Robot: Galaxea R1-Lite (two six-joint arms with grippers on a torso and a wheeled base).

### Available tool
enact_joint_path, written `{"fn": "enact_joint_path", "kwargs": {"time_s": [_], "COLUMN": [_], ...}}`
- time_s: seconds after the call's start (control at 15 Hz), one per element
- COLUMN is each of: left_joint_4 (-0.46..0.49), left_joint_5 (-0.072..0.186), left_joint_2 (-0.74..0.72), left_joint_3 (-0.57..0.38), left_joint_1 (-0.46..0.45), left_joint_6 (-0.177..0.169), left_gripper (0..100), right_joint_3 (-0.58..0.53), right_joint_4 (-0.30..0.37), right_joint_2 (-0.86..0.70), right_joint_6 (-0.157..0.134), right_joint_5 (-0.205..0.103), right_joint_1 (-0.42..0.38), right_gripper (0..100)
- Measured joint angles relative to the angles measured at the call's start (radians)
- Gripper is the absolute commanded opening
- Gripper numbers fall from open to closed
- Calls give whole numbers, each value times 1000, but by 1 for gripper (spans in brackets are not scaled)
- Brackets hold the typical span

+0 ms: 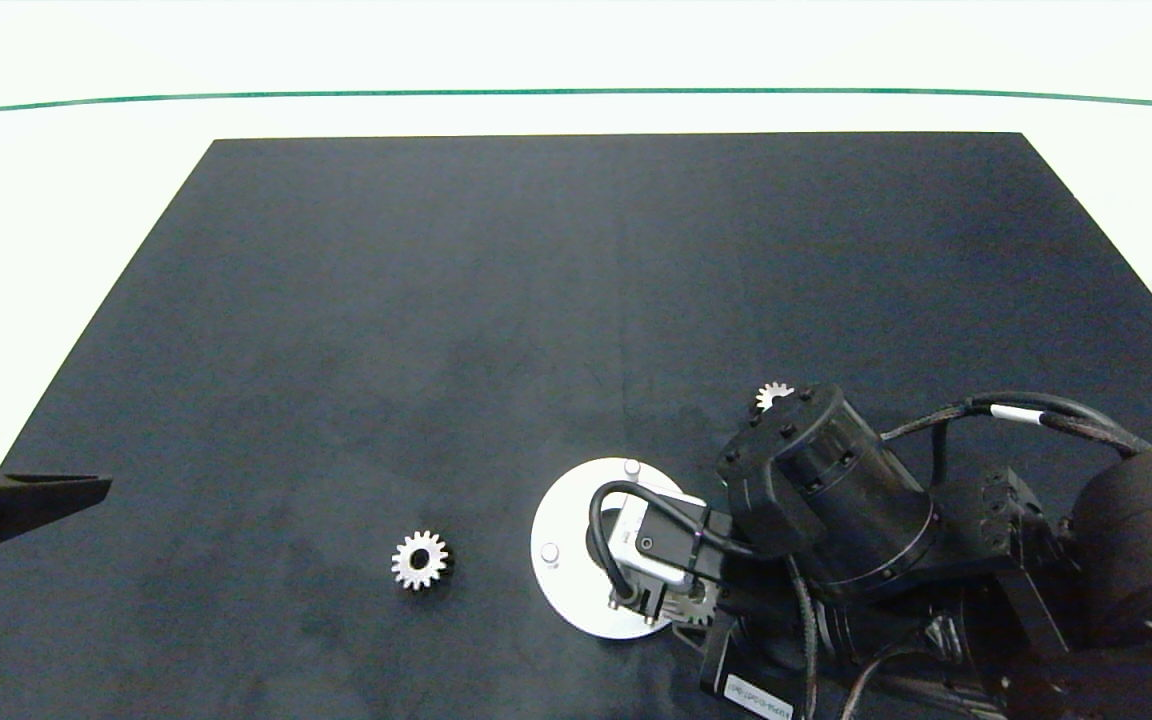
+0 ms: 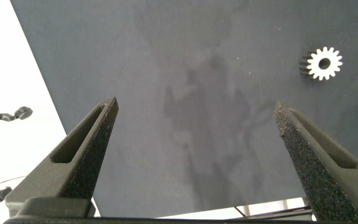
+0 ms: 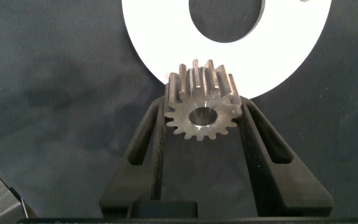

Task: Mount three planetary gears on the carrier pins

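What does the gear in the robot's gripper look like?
The gear is small, silver and metallic, with pointed teeth all round and a round hole through its middle. Its flat face looks scuffed and shiny. The right gripper pinches it by its toothed sides, one finger on each side, with the hole facing the wrist camera. It sits at the rim of the white disc, with the black mat around. Whether it touches the disc is unclear.

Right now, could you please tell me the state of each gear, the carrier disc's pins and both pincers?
Held gear: clamped in right pincer, beside the disc's rim.
Loose gear: flat on the mat, left of the disc.
Far gear: on the mat, partly hidden.
Carrier pins: visible ones bare.
White disc: flat on the mat.
Left pincer: open, empty.
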Motion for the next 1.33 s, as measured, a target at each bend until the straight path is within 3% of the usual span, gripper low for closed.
{"fn": "enact_joint_path", "kwargs": {"time_s": [0.47,0.73,1.33], "left_joint_4": [0,0,0], "left_joint_5": [0,0,0], "left_joint_2": [-2,-2,-4], "left_joint_3": [0,0,0], "left_joint_1": [-4,-4,-4], "left_joint_6": [1,1,1], "left_gripper": [100,100,100], "right_joint_3": [-33,-113,-180], "right_joint_4": [14,166,220], "right_joint_2": [-5,-1,35], "right_joint_6": [-3,-5,-6], "right_joint_5": [-2,-3,-3], "right_joint_1": [2,2,2], "right_gripper": [13,13,13]}}
